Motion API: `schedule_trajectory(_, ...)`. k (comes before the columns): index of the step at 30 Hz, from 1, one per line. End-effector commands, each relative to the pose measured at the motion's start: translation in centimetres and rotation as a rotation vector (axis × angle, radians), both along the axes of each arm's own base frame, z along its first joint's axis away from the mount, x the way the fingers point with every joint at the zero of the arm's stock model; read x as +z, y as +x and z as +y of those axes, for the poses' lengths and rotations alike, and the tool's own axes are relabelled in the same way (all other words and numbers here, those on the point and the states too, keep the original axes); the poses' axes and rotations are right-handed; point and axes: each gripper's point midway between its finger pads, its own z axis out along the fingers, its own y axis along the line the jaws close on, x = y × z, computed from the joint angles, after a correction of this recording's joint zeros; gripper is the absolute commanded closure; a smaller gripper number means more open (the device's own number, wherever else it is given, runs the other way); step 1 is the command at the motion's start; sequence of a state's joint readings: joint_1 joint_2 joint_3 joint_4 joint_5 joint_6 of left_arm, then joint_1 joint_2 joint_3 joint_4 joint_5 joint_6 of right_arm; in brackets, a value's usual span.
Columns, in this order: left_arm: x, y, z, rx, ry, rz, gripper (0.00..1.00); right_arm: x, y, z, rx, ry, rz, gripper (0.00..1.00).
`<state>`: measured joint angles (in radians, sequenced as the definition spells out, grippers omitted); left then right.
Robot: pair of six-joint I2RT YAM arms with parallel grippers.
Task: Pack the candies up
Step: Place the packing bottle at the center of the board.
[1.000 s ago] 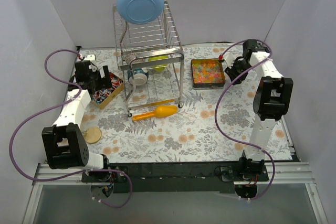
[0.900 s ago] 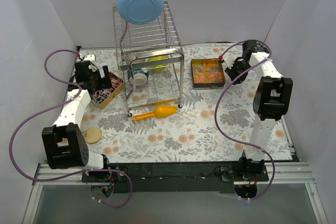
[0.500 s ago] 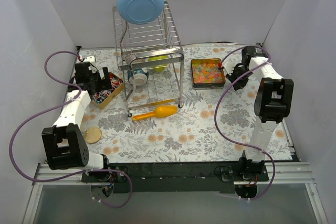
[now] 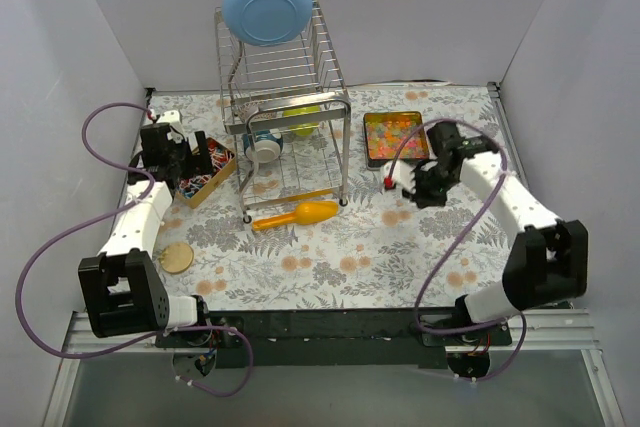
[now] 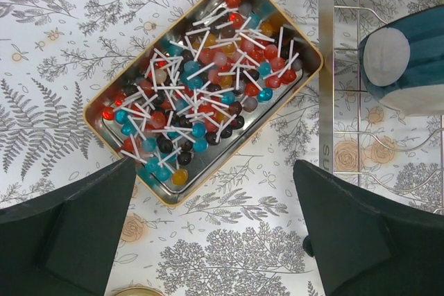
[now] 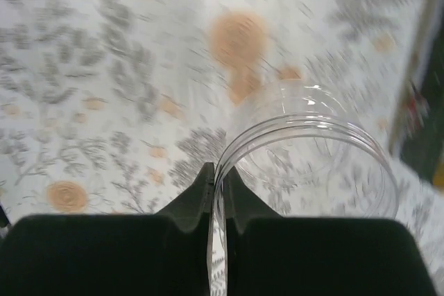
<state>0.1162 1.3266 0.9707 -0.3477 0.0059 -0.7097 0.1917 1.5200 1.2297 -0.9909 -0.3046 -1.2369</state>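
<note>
**Black right pincer (image 6: pixel 218 179), clear jar (image 6: pixel 312 161) in its grip**

Only the right wrist view shows it clearly, blur and all: the pincer is clamped on the jar's wall. Left wrist view has the left pincer (image 5: pixel 214 171) gaping wide above a tin (image 5: pixel 215 161) of lollipops (image 5: pixel 201 88). Top view: round candies (image 4: pixel 395 137) in a tray (image 4: pixel 366 139) right of centre, wire rack (image 4: pixel 285 72) between both containers, orange scoop (image 4: pixel 305 214) below it.

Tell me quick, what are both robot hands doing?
Left hand: open, holding nothing.
Right hand: closed on the rim of a clear round plastic jar.
</note>
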Motion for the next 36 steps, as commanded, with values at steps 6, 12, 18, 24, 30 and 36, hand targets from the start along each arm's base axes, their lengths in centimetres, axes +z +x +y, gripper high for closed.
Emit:
schedule_trajectory(6, 1.3, -1.3, -0.8, -0.050, -0.013, -0.051, 0.02, -3.0, -12.9, 6.1, 0.658, -0.071, 0.059, 0.99)
schedule_trajectory(12, 1.1, -1.5, -1.2, -0.073, -0.019, -0.063, 0.02, -4.5, -15.9, 7.4, 0.795, -0.113, 0.059, 0.99)
schedule_trajectory(18, 1.9, -1.9, -1.9, -0.098, -0.039, -0.092, 0.02, -7.2, -17.7, 7.5, 0.861, -0.203, 0.056, 0.99)
schedule_trajectory(24, 2.7, -3.4, -2.7, -0.158, -0.028, -0.123, 0.02, -7.2, -18.2, 8.4, 0.843, -0.210, 0.046, 0.80)
schedule_trajectory(30, 5.4, -8.0, -6.2, -0.465, 0.059, -0.219, 0.02, -1.2, -17.4, 11.5, 0.685, -0.068, 0.004, 0.45)
schedule_trajectory(36, 8.8, -13.2, -9.2, -0.778, 0.155, -0.247, 0.02, 4.7, -16.9, 13.5, 0.585, 0.072, 0.008, 0.44)
